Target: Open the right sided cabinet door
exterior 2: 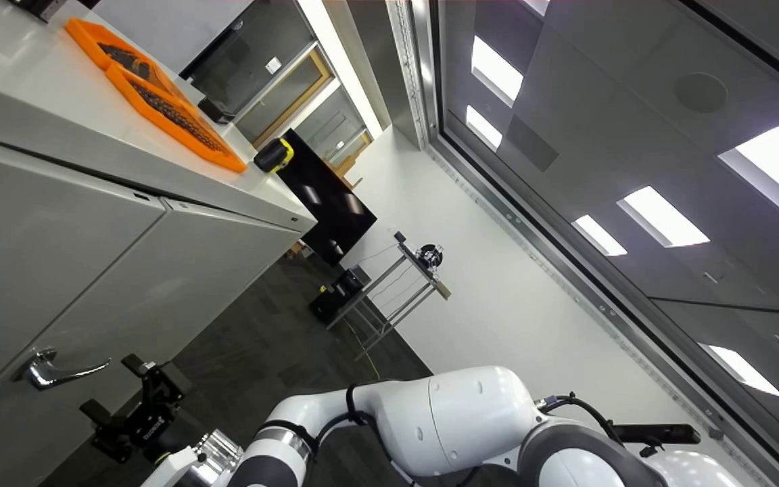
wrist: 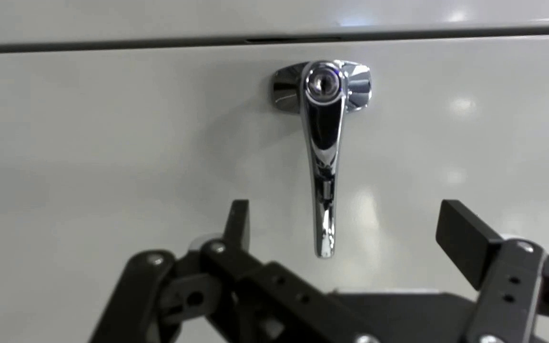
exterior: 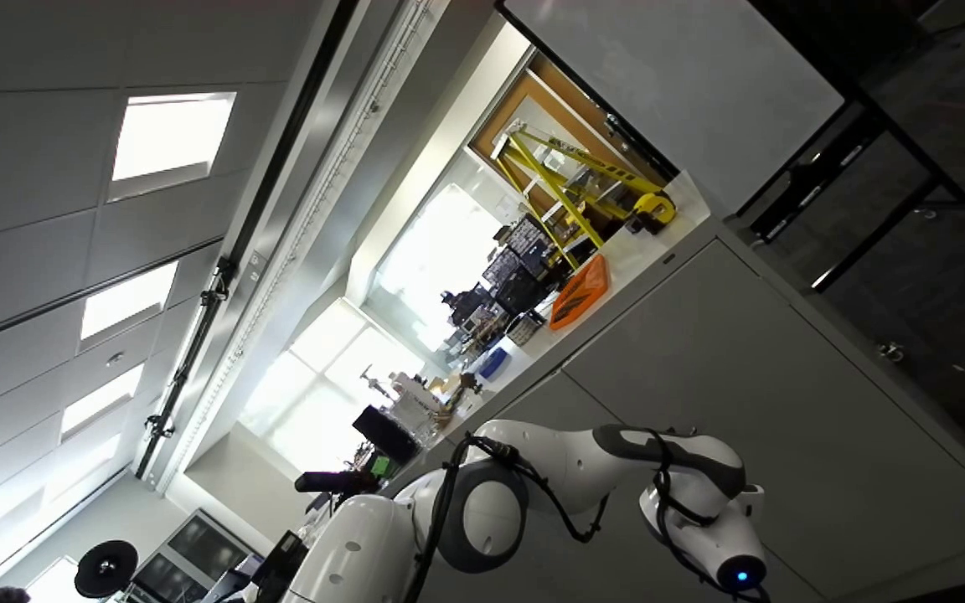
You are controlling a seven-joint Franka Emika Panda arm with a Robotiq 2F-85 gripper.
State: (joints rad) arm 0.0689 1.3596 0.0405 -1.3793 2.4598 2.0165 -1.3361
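The right sided cabinet door [exterior 2: 193,270] is a flat light-grey panel and looks shut. It also shows in an exterior view [exterior: 742,360], partly behind the arm, and fills much of the wrist view [wrist: 112,143]. Its silver lever handle [exterior 2: 58,373] sits near the seam with the neighbouring door. In the wrist view the handle [wrist: 324,157] points down, with a keyhole at its top. My gripper [exterior 2: 113,387] is open and empty in front of the handle's free end. In the wrist view the gripper [wrist: 343,224] has its fingertips on either side of the handle's lower part, apart from it.
A neighbouring grey door [exterior 2: 31,250] lies across the seam. The white countertop [exterior 2: 51,95] above holds an orange tray [exterior 2: 159,101] and a yellow-black tape measure [exterior 2: 274,155]. A yellow ladder [exterior: 566,193] stands beyond the counter. A metal-frame stand [exterior 2: 389,291] is farther back.
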